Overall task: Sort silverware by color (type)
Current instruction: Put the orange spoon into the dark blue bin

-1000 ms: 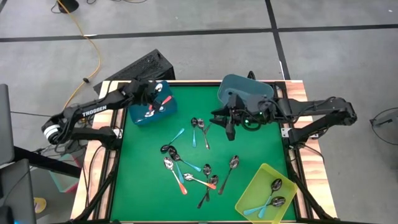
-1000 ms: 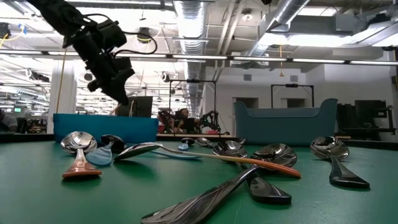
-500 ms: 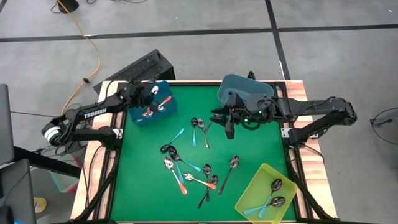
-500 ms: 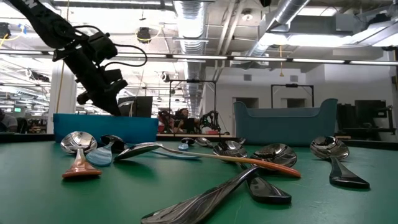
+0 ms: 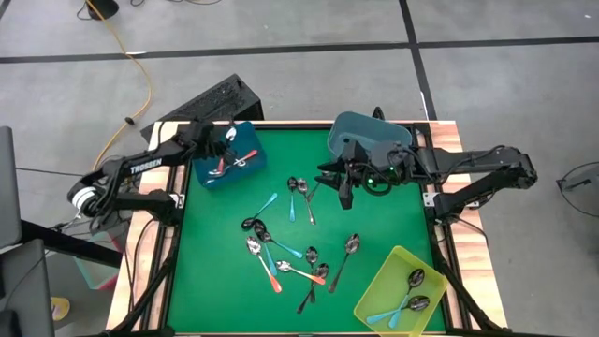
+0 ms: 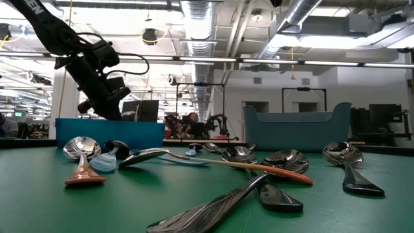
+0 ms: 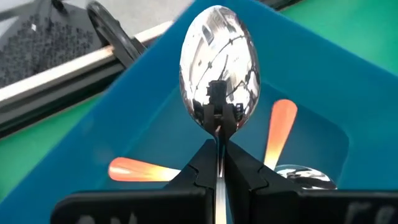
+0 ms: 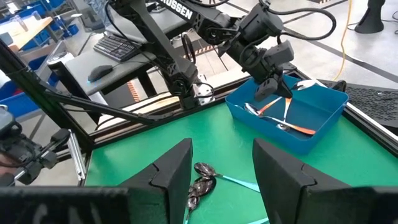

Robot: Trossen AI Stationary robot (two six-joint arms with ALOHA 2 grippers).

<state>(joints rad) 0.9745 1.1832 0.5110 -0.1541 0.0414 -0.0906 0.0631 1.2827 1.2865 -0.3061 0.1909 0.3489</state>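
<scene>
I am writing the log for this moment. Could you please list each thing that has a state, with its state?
Left gripper: shut on a spoon, over the blue bin.
Held spoon: gripped by the handle, bowl forward.
Blue bin: holds orange-handled spoons.
Right gripper: open, empty, above the mat.
Teal bin: contents hidden.
Yellow bin: holds spoons.
Loose spoons: lying unsorted on the mat.

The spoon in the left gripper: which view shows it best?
The left wrist view: the spoon fills the picture, shiny bowl up, its neck pinched in the left gripper over the blue bin. The right wrist view shows it small and far off. In the high view the arm mostly covers it; the low view shows only the arm above the bin.
</scene>
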